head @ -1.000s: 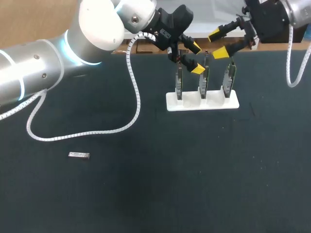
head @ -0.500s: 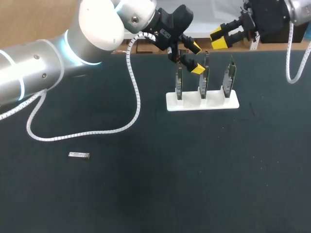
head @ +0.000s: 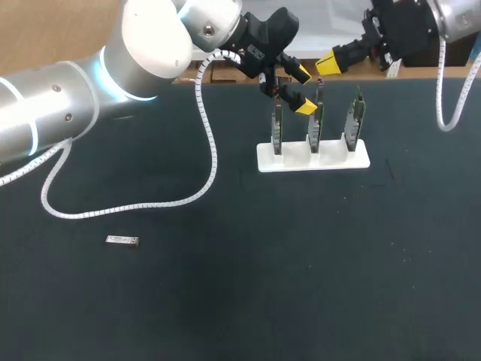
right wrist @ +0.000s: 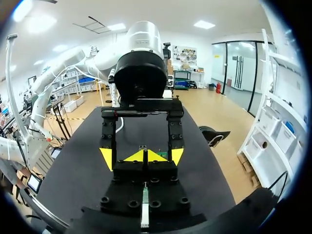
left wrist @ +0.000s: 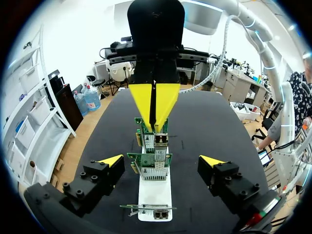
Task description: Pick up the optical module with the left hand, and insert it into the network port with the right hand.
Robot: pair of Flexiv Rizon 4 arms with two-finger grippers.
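The optical module [head: 122, 241], a small silver bar, lies alone on the dark table at the left front, far from both grippers. Three green network cards stand upright in a white stand [head: 313, 156] at the back middle. My left gripper [head: 303, 91] hangs open over the left and middle cards [left wrist: 155, 161]; in its wrist view the left gripper [left wrist: 161, 161] straddles the row of cards without touching them. My right gripper [head: 331, 64] is shut with nothing in it, above and behind the cards, facing the left gripper; the right wrist view shows the right gripper [right wrist: 146, 156] with yellow tips pressed together.
A white coiled cable [head: 173, 201] from the left arm trails across the table's left half. The black tabletop [head: 301, 271] stretches wide in front of the stand.
The right gripper's fingers have shut from wide open, and it has edged slightly left, still above and behind the cards. The left arm and module have not moved.
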